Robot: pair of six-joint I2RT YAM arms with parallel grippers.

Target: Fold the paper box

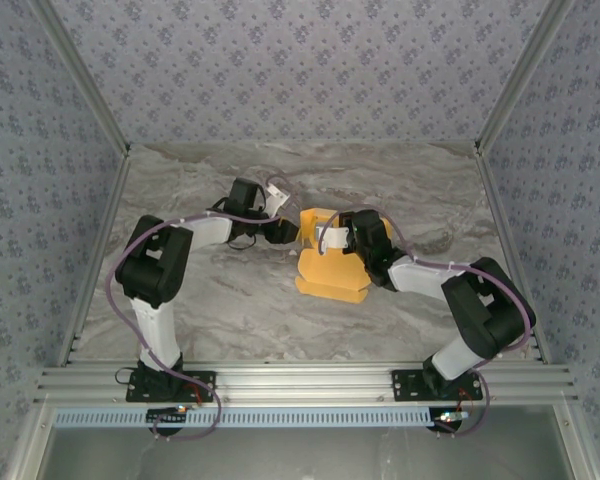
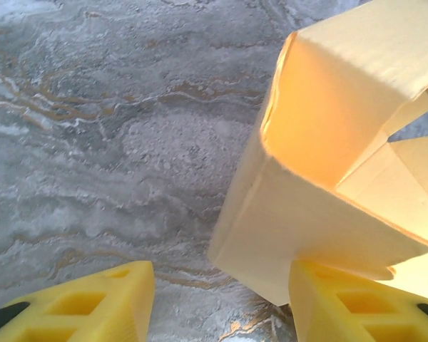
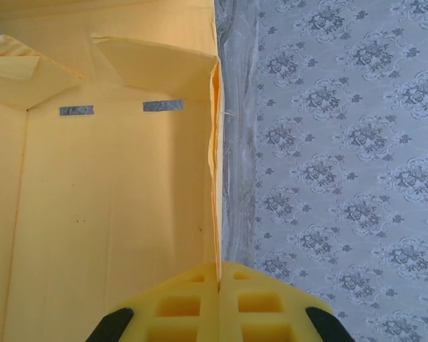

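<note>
From above, the aluminium rail (image 1: 300, 378) sits nearest me; on the table (image 1: 200, 300) the paper box (image 1: 332, 270) lies half-folded, its far part hidden under the right gripper (image 1: 328, 238). Left wrist: I see the left gripper (image 2: 221, 285) spread, with the box corner close. Right wrist: jaws pinch the box's wall beside the wallpaper (image 3: 342, 178)

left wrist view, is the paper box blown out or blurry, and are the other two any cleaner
Left wrist: the paper box glows nearly blown out on its inner face, edges slightly soft, the table sharper. Right wrist: even light, card and slots crisp. Top external: flat diffuse light, faint shadows, no glare.
</note>
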